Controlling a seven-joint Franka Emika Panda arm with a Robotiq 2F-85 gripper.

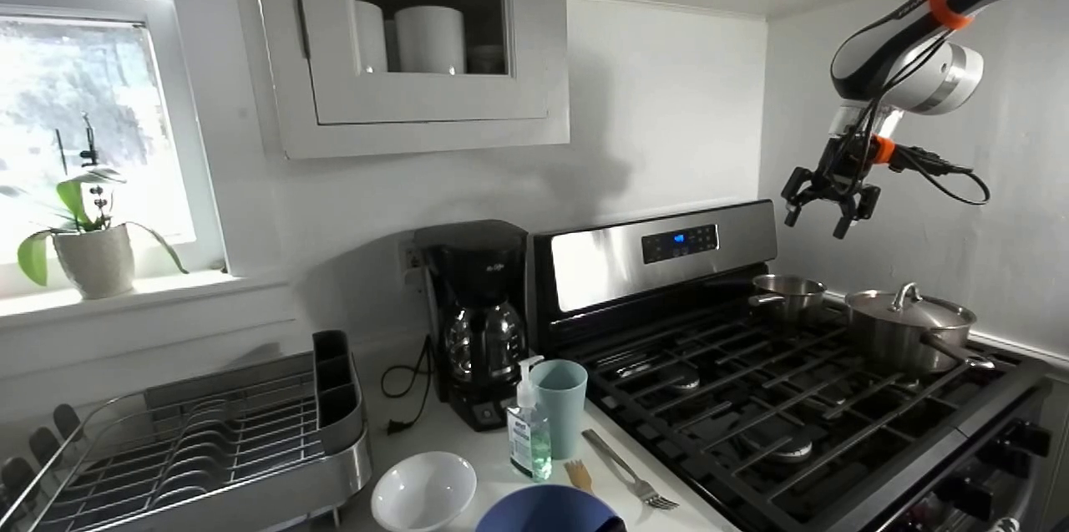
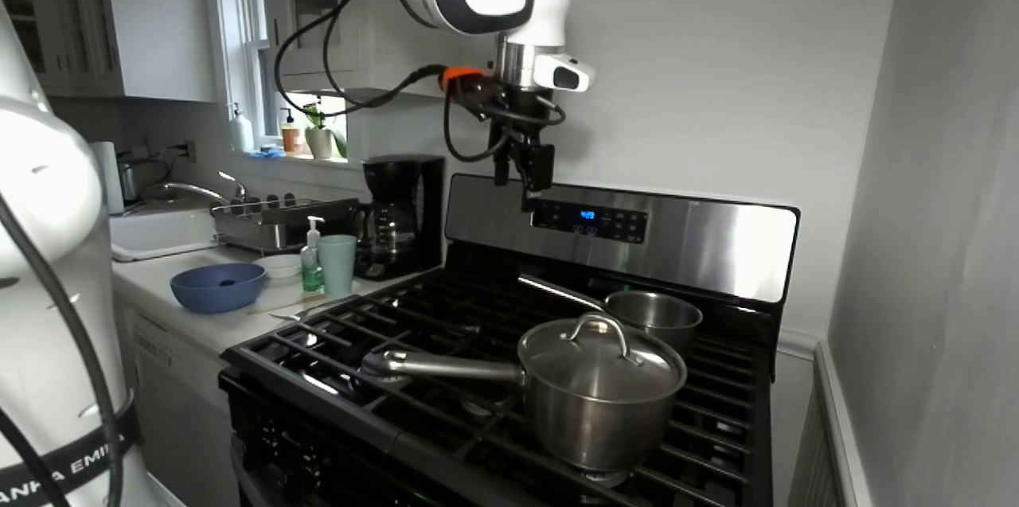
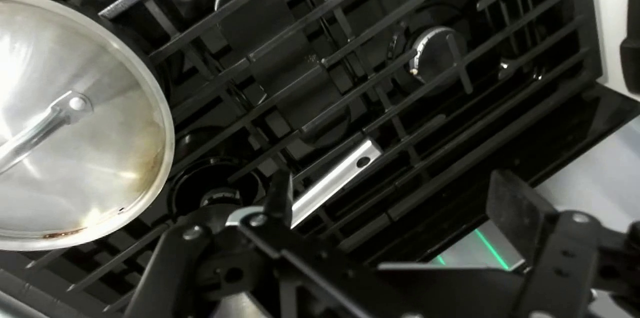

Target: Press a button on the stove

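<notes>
**My black two-fingered gripper (image 1: 817, 221) hung released above the wide stainless-steel gas stove (image 1: 752, 398)**

In the wrist view my fingers (image 3: 517, 210) stood well apart, while their dark linkage (image 3: 320, 270) hid part of the stove below. They were clear of the small black rectangular display (image 1: 680, 244) on the stove's raised steel back panel (image 2: 716, 244); in an exterior view one fingertip (image 2: 531, 194) merged with the display's edge, dark on dark, the boundary hard to make out. Blue digits (image 2: 587, 215) glowed there, but I could not read the button markings (image 2: 623, 222). On the stove stood a round, lidded stainless-steel pot (image 2: 603, 423), cut off in the wrist view, and, between it and the stove's back panel, a smaller open steel saucepan (image 1: 797, 308), partly hidden by the pot in an exterior view. Just beside the stove stood a tall black coffee maker (image 1: 480, 260).
</notes>
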